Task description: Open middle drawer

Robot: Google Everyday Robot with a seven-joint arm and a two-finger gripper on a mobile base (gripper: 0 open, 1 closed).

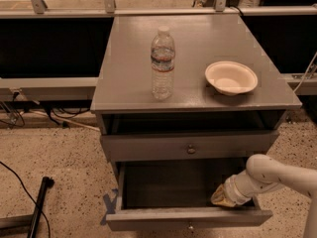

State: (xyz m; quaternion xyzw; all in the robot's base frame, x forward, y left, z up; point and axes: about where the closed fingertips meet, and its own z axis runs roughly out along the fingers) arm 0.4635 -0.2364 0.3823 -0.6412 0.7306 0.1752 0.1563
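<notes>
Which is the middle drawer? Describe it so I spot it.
Find the grey cabinet carrying a water bottle and bowl. The middle drawer sits below the upper drawer front. It is pulled out, with the gripper inside its right end.

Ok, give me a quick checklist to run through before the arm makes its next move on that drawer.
1. Is the middle drawer pulled out? Ok, its interior is visible.
2. Is the gripper clear of the drawer? Not ok, it sits inside at the right front corner.
3. Is the gripper touching the drawer front? Cannot tell.
4. Is the water bottle upright on the cabinet top? Ok.
5. Is the bowl resting flat on the cabinet top? Ok.
</notes>
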